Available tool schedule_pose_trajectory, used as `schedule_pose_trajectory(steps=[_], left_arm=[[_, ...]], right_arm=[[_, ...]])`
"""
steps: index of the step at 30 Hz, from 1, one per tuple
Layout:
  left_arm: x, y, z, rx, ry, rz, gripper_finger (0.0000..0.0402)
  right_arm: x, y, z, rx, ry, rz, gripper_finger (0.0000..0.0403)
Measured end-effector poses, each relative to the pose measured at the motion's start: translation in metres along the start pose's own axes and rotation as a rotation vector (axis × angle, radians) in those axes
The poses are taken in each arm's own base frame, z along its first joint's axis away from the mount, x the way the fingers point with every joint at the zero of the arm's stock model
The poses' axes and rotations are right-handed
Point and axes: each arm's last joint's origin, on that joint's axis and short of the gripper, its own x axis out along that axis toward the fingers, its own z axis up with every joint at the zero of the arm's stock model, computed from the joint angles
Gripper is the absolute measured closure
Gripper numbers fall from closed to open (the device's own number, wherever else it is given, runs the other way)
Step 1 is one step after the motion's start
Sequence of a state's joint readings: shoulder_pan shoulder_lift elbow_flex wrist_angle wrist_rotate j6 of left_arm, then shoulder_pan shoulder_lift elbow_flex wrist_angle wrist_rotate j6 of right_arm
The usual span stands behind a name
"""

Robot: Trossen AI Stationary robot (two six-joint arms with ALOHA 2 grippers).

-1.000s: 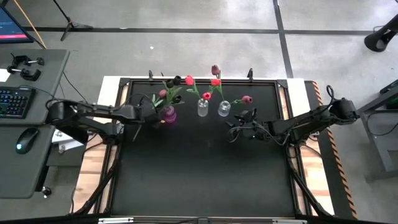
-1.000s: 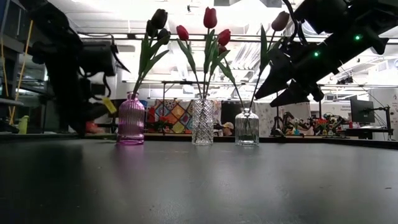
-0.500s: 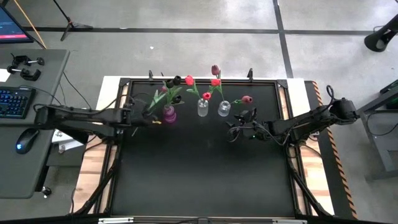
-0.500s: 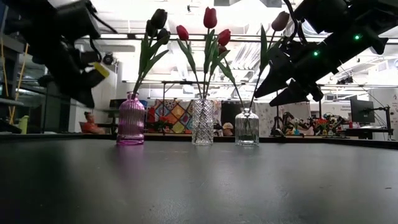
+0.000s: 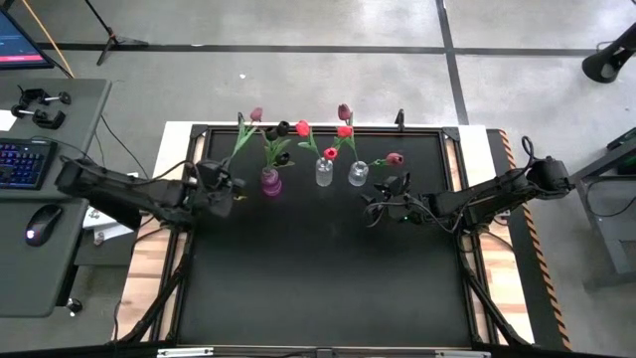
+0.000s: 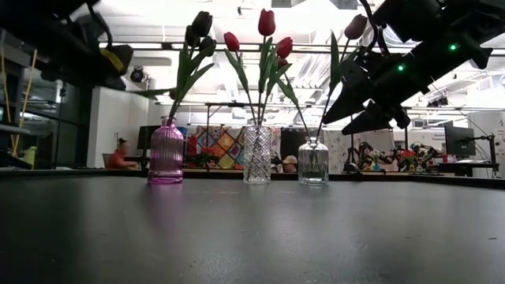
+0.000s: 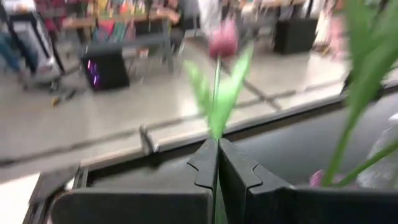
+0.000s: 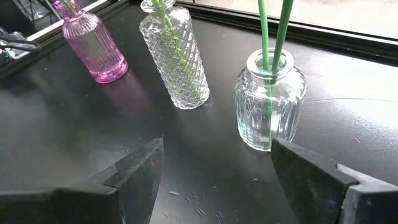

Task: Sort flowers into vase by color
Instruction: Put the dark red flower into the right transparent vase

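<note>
The left claw (image 5: pixel 221 185) has drawn back from the pink vase (image 5: pixel 270 182) over the last second and now sits just beside it, toward the counter's left edge, with a pink tulip (image 5: pixel 255 115) pinched tight between its shut fingers (image 7: pixel 205 167). The stem rises from the claw and the bud hangs out over the counter's far rim. In the left wrist view that pink bud (image 7: pixel 222 42) stands above two green leaves, straight up from the closed jaws.

The right claw (image 5: pixel 373 211) has not shifted; it hovers over the counter (image 5: pixel 328 278) near the smallest vase, its fingers (image 8: pixel 140 168) spread wide and holding nothing.

Three vases stand in a row along the far side of the counter. The pink vase (image 6: pixel 166 151) holds dark maroon tulips (image 6: pixel 202 24). The tall cut-glass vase (image 6: pixel 256 155) in the middle holds red tulips (image 6: pixel 267 22). The short round clear vase (image 6: pixel 313 162) on the right carries two stems, one with a dusky bud (image 6: pixel 355 27) leaning toward the right arm.

Beyond the counter, a person (image 6: pixel 120 155) sits far off in the room
</note>
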State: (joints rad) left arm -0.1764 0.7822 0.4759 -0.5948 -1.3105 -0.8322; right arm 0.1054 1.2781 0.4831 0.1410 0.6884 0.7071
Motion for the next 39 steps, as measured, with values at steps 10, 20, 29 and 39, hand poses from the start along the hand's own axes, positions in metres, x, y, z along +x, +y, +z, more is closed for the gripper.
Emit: schedule_pose_trajectory(steps=[10,20,29,39], left_arm=[[-0.038,-0.02,0.018,0.05,-0.209,-0.08,0.0401],[-0.039,-0.022,0.012,0.112,-0.149,-0.205,0.0401],[-0.028,-0.024,-0.009,0.013,0.276,-0.522,0.0402],[-0.011,-0.008,-0.054,0.165,0.815,-0.226,0.0401]], right_arm=[[0.0,0.0,0.0,0.0,0.0,0.0,0.0116],[0.0,0.0,0.0,0.019,0.002,0.002,0.0116],[0.0,0.0,0.0,0.019,0.005,0.007,0.0116],[0.0,0.001,0.001,0.024,-0.001,0.009,0.0116]])
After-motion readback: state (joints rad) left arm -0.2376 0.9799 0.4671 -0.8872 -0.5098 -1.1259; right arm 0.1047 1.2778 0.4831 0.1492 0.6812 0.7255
